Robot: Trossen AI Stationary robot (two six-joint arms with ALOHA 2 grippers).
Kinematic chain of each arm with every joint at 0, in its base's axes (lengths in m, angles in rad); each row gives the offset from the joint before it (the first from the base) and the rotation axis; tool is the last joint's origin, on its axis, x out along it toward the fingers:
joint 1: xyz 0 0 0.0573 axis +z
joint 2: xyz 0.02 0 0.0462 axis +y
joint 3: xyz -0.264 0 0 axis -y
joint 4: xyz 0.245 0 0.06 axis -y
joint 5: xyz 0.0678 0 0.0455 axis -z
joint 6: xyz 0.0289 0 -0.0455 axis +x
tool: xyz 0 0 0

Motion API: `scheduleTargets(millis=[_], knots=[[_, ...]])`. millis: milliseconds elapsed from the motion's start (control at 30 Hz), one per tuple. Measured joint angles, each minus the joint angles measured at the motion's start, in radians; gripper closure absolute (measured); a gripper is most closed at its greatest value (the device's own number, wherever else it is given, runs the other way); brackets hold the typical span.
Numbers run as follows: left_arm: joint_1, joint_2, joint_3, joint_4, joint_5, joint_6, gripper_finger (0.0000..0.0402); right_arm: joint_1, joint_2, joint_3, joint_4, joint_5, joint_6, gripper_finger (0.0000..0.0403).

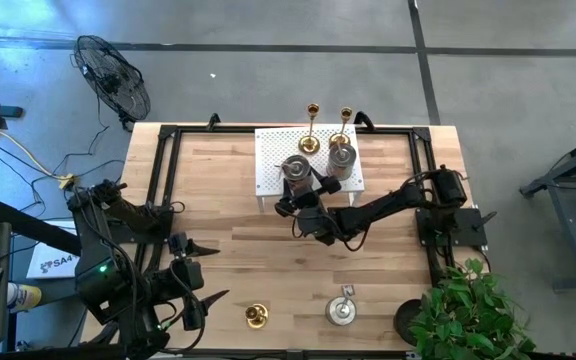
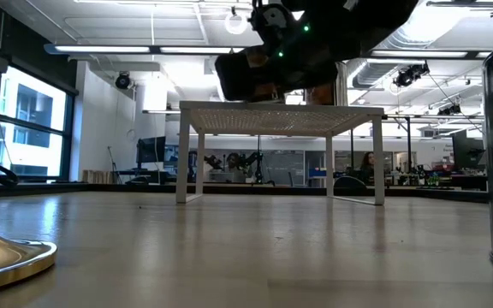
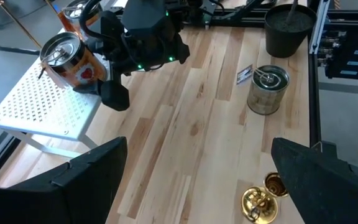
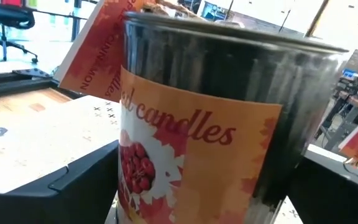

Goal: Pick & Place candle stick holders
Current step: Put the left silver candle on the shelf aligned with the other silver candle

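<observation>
1. Here, a silvery tin [image 1: 295, 167] with an orange candle label stands on the white rack [image 1: 273, 150], top centre.
2. The right gripper [image 1: 290, 190] is spread around it; a second tin [image 1: 341, 156] stands just beside.
3. The left gripper [image 1: 206, 272], spread and empty, waits at lower left.

The orange label on the candle tin [image 4: 216, 118] reads "candles" in red script. An orange card [image 4: 95, 50] behind it bears partly legible letters, "…NNAMON". A white sheet [image 1: 53, 263] beside the table reads "SA4".

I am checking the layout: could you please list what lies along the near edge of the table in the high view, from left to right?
Left gripper → gold candlestick → silver can → black pot → green plant.
</observation>
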Motion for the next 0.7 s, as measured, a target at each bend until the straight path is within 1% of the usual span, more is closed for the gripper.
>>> scheduleTargets(millis=[167,333,533,700], knots=[[0.000,0.000,0.000,0.009,0.000,0.000,0.0009,-0.013,0.000,0.000,0.002,-0.017,0.047,0.0017],[0.000,0.000,-0.020,0.040,0.006,0.011,0.0009,-0.015,0.000,0.000,0.017,0.012,0.032,0.0014],[0.000,0.001,-0.049,0.047,0.026,0.011,0.0009,-0.017,0.000,0.001,0.039,0.014,0.027,0.0014],[0.000,0.001,-0.050,0.051,0.025,0.011,0.0009,-0.017,0.000,0.001,0.053,0.014,0.031,0.0013]])
